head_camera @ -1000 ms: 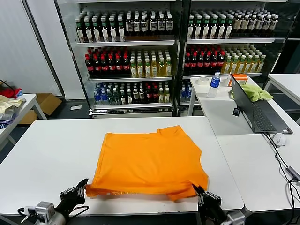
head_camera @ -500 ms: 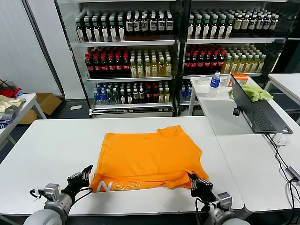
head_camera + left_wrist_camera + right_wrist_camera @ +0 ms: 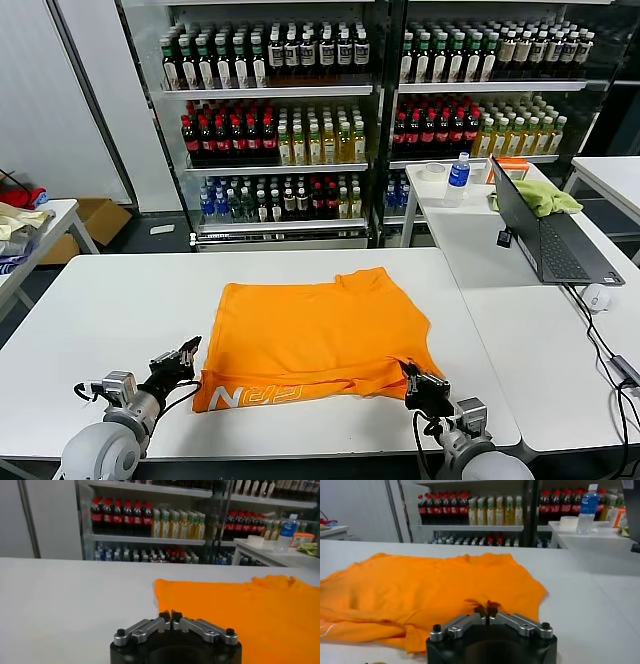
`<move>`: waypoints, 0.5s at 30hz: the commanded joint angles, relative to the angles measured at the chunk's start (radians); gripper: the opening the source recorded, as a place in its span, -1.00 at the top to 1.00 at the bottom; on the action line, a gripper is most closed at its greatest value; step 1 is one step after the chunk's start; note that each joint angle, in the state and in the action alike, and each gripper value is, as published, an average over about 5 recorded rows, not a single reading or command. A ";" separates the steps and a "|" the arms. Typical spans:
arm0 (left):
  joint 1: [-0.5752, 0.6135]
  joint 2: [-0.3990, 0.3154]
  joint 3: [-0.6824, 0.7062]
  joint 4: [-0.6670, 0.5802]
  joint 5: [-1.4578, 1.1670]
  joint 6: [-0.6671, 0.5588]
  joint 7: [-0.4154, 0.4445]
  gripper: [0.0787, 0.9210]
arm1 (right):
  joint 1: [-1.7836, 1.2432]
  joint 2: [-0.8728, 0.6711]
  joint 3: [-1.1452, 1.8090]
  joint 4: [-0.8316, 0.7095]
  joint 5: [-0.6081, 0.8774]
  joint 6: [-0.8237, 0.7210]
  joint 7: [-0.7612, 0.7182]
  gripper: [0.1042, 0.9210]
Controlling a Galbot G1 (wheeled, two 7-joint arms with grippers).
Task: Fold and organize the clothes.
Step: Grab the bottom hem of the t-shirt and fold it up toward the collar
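Note:
The orange T-shirt (image 3: pixel 320 325) lies flat in the middle of the white table (image 3: pixel 110 320). Its near hem is folded over, showing white lettering (image 3: pixel 255 396). My left gripper (image 3: pixel 190 347) sits low beside the shirt's left edge. In the left wrist view the left gripper (image 3: pixel 170 615) has its tips almost touching, nothing between them, and the shirt (image 3: pixel 250 610) lies just beyond. My right gripper (image 3: pixel 408 372) is at the folded near right corner. In the right wrist view the right gripper (image 3: pixel 486 611) pinches a wisp of the shirt (image 3: pixel 430 585).
An open laptop (image 3: pixel 545 235), a mouse (image 3: pixel 597 296), a yellow-green cloth (image 3: pixel 548 197) and a water bottle (image 3: pixel 458 172) are on the tables to the right. Drink shelves (image 3: pixel 300 120) stand behind. A side table with garments (image 3: pixel 15 225) is at far left.
Both grippers moved away from the table's front edge, carrying the near hem over. The fold now lies flat and the white lettering faces up.

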 commanded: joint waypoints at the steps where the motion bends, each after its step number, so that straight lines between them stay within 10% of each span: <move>1: 0.029 0.002 -0.015 -0.033 0.003 -0.019 -0.001 0.83 | 0.037 0.012 -0.005 -0.034 -0.004 -0.036 0.013 0.69; 15: 0.274 0.004 -0.062 -0.271 0.006 0.120 -0.108 -0.12 | -0.102 -0.019 0.109 0.069 0.027 -0.042 0.025 -0.31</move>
